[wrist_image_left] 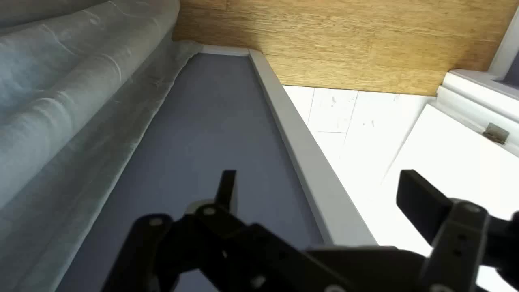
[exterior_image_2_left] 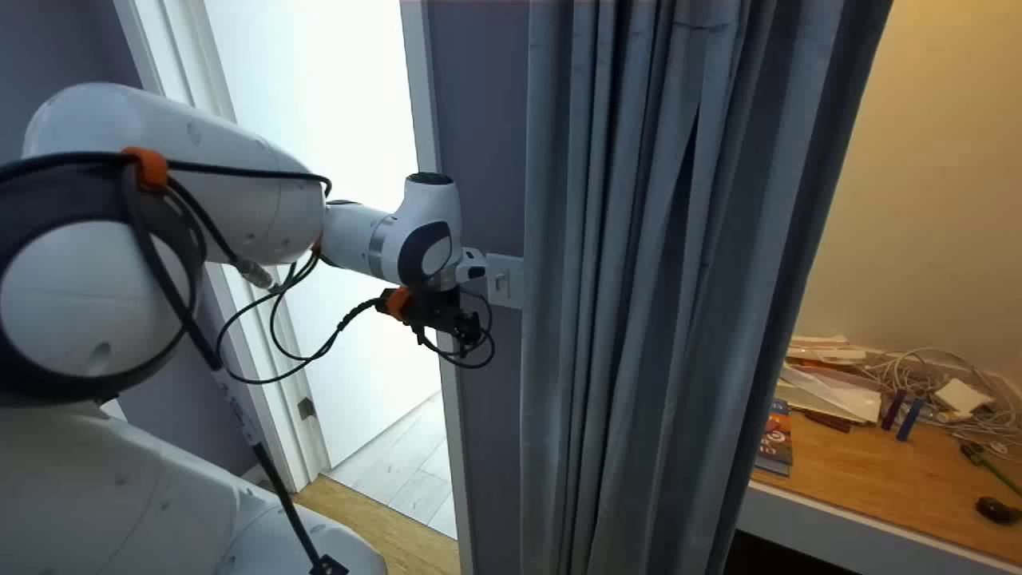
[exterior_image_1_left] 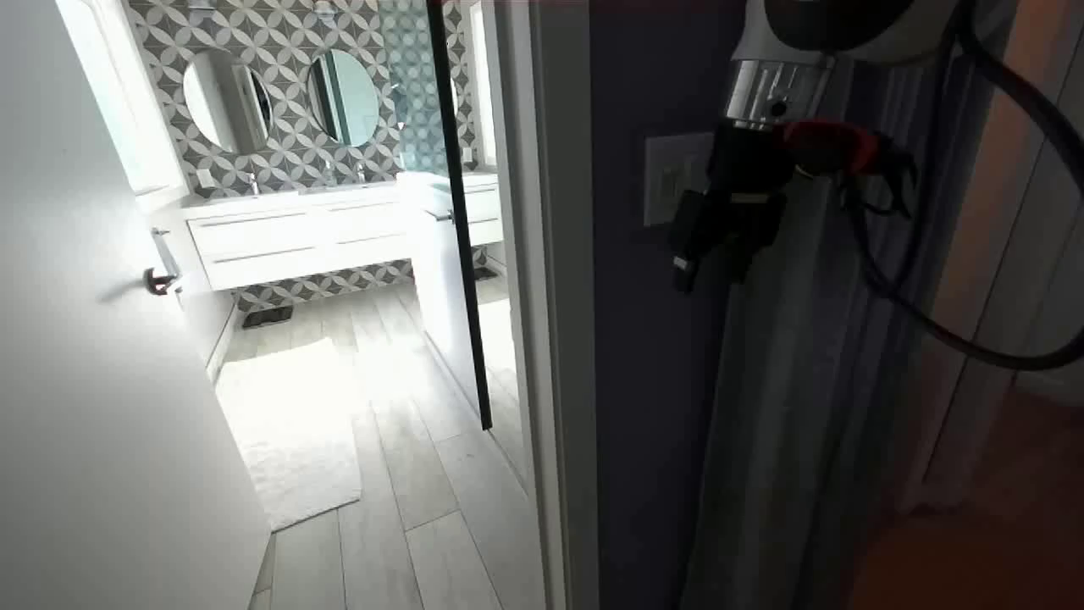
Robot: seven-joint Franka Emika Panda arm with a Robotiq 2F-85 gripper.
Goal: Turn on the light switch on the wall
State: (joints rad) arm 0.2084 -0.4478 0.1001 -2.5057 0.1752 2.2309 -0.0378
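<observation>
One grey-blue curtain (exterior_image_2_left: 639,279), limp cloth in deep vertical folds, hangs just beside the light switch (exterior_image_2_left: 506,281). Behind the light switch lies smooth, matte, purple-grey wall (exterior_image_2_left: 479,120); on the light switch's other side runs a straight, flat-faced, pale door casing (wrist_image_left: 309,162). Near the light switch, the black gripper (wrist_image_left: 322,194) has its fingers spread wide with nothing between them; whether it touches, I cannot tell. The light switch, a pale rectangle fixed to the wall, is probably stiff, slick plastic offering nothing to grasp: one fingertip's light push on its small flat rocker (exterior_image_2_left: 501,283) should do.
</observation>
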